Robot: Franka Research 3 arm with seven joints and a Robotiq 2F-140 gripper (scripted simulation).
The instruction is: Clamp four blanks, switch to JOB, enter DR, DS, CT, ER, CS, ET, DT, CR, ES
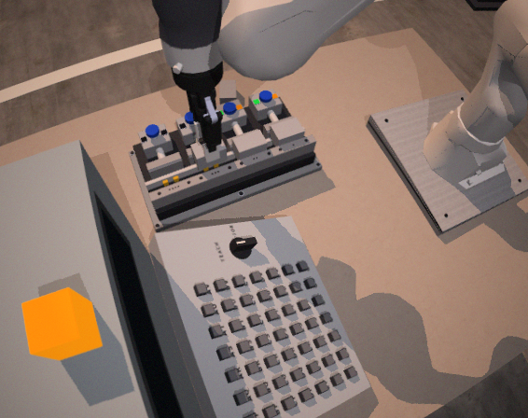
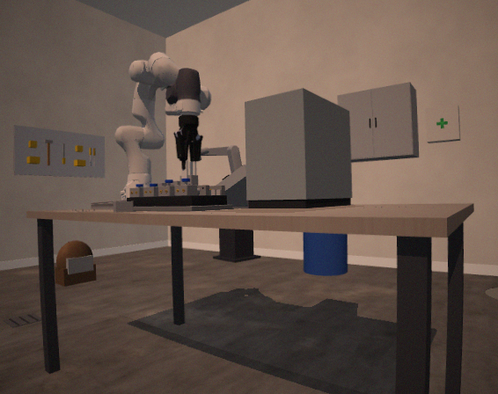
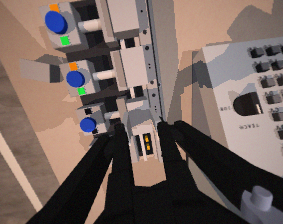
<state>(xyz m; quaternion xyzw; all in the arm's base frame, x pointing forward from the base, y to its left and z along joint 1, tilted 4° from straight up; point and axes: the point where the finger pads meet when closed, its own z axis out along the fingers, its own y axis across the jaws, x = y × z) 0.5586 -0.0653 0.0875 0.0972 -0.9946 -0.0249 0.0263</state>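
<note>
The tool (image 1: pixel 213 146) (image 2: pixel 189 164) (image 3: pixel 139 116) is partly open, its fingers pressed on opposite sides of a grey blank (image 1: pixel 208 155) (image 3: pixel 140 119). The blank is held over the second station from the left end in the top view; whether its underside touches the rails cannot be told. At that station's valve knob (image 1: pixel 189 118) (image 3: pixel 88 125), no lit lens is seen.

In the top view's two right-hand stations, pale blocks (image 1: pixel 249 142) (image 3: pixel 132 65) are seated on the rails, and at both valves the amber and green lenses are lit. At the far-left station the rails are left bare, with small gold pieces (image 1: pixel 171 180) exposed, and the lenses beside its blue knob (image 1: pixel 152 131) are dark.

The vise bank (image 1: pixel 241 193) (image 2: pixel 176 200) is carried on the counter (image 1: pixel 382 261) (image 2: pixel 251 220), near the keyboard panel (image 1: pixel 182 247) (image 3: pixel 212 65). No key is lit. By the JOB and TEACH labels the black selector (image 1: pixel 242 247) (image 3: pixel 247 104) is mounted. On top of the grey cabinet (image 1: pixel 33 210) (image 2: pixel 274 149), the amber lamp (image 1: pixel 61 324) is lit.
</note>
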